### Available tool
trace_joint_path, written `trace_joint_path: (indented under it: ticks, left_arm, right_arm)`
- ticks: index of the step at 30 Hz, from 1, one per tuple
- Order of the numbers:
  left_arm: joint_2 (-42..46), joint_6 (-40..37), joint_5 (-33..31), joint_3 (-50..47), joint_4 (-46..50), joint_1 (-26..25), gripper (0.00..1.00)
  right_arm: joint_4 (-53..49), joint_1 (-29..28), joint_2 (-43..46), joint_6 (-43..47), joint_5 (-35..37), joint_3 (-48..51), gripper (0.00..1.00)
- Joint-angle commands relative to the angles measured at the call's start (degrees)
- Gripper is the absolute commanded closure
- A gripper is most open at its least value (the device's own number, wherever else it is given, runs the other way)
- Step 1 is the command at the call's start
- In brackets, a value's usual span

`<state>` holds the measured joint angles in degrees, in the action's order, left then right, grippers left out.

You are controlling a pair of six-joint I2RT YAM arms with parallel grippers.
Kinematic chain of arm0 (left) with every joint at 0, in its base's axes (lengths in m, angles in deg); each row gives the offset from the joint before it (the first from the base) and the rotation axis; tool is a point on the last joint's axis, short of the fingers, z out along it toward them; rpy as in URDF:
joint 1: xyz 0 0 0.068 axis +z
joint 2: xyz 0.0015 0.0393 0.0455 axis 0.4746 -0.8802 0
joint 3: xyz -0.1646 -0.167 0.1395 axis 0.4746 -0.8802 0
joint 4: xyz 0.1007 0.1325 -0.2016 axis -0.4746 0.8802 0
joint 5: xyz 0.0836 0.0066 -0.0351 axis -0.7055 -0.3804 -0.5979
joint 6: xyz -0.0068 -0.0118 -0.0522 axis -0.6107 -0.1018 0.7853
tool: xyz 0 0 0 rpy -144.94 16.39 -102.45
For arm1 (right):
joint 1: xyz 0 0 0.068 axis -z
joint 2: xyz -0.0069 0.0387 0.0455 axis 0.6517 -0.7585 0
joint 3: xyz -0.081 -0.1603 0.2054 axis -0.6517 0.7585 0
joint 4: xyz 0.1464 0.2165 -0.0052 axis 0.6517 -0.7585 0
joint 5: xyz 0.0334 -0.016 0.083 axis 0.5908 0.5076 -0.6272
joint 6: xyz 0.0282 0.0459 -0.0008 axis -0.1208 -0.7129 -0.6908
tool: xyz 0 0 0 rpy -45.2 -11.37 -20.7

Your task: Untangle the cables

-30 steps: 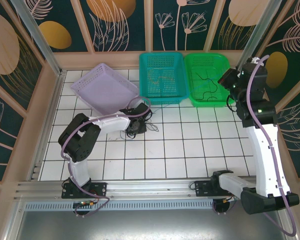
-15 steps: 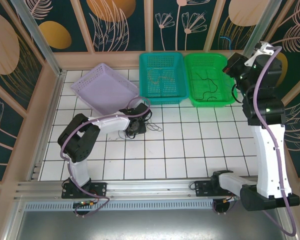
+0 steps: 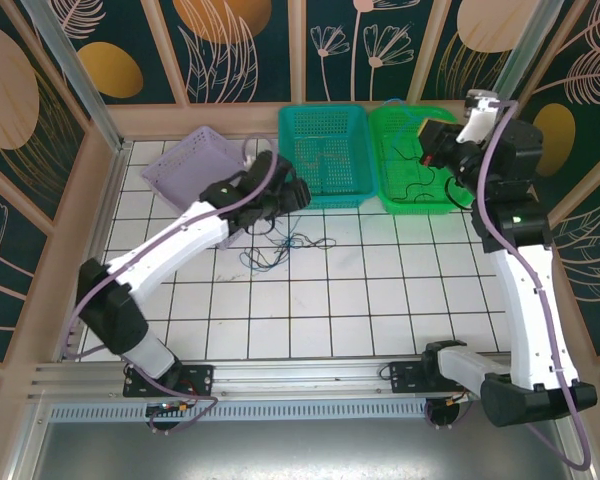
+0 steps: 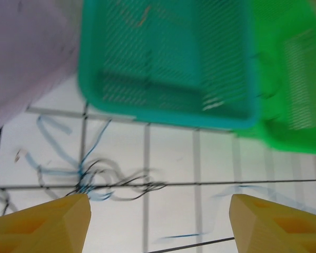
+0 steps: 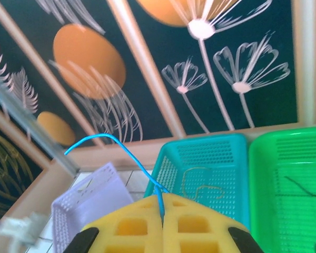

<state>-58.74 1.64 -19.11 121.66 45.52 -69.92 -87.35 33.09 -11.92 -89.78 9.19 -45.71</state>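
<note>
While raised right tool (image 5: 162, 203) pinches cable (image 5: 102, 136), left tool (image 4: 159, 211) seemingly open.

Bright, even overhead light, faint soft shadows on the white tiled tabletop (image 3: 380, 300), left wrist view motion-blurred (teal plastic mesh basket (image 4: 168, 63) and thin dark tangled cables (image 4: 113, 182) smeared), right wrist view crisp, thin bright-blue cable (image 5: 134, 158) sharp

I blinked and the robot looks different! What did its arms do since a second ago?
The left gripper opened, rose off the cable tangle and reached out toward the teal basket. The right gripper shifted left above the green basket, still shut on a thin blue cable. The lilac basket and the other two stayed put.
</note>
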Motion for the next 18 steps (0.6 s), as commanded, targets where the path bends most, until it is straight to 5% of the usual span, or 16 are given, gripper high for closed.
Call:
trace_joint_path:
  ticks: [1, 12, 18]
  left_arm:
    - [3.3, -4.3, 3.6, 2.5, -5.1, 0.5, 0.31]
    - [5.4, -7.5, 19.2, 1.6, -21.2, 0.6, 0.44]
    - [2.2, -5.6, 24.2, 3.7, -23.8, 0.6, 0.40]
  right_arm:
    - [8.4, 0.2, 0.6, 2.6, -10.2, 5.0, 1.00]
    - [17.2, -0.7, -7.3, -9.5, -21.6, 6.3, 1.00]
    - [13.6, -3.4, -6.8, -7.6, -17.4, 5.3, 1.00]
